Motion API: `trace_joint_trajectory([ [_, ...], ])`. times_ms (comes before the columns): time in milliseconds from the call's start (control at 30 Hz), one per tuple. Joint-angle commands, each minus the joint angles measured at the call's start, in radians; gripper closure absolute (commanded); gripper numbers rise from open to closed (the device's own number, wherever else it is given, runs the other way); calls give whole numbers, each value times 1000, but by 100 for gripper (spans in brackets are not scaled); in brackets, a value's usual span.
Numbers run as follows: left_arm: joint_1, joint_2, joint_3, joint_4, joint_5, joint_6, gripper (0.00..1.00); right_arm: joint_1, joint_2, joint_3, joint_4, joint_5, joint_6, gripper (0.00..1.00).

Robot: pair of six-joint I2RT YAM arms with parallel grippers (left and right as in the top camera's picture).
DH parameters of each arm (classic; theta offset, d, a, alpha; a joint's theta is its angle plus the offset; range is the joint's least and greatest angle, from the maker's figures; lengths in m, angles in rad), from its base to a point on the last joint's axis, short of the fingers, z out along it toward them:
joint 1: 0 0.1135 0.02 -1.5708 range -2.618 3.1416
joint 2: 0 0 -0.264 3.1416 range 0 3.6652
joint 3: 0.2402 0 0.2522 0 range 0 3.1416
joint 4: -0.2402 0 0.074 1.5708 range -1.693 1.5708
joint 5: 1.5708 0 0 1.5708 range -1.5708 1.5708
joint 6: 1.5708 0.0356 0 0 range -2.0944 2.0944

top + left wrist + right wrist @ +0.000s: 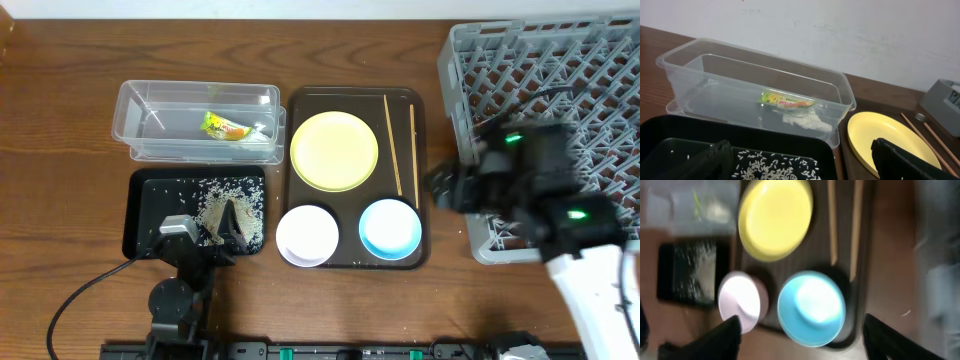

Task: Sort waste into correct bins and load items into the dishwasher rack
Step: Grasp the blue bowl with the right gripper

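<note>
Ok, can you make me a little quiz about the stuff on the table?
1. True or false: the snack wrapper lies inside the clear tub.
2. The plate is: A red, B yellow, C green.
3. How many chopsticks lie on the brown tray?
Key: 1 true; 2 B; 3 two.
</note>
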Motion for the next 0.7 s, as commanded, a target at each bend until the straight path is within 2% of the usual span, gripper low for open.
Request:
trace_joint_trajectory([
  [0, 5, -6, -34, -13, 2, 2, 9, 124, 45, -124, -2, 107, 74, 33],
  [167, 5, -6, -34, -13, 2, 2, 9, 200, 82, -281, 95, 286, 220, 41],
  [233, 5, -6, -34, -13, 2, 2, 9, 199, 90, -331, 172, 288, 225, 52],
  [467, 5, -6, -34, -13, 2, 2, 9, 199, 130, -434, 366, 288, 242, 66],
  [567, 5, -6, -34, -13, 2, 2, 9, 200, 166, -460, 395, 288, 267, 69],
  [667, 5, -6, -34, -13, 2, 2, 9, 200, 192, -463, 395, 280, 270, 79],
])
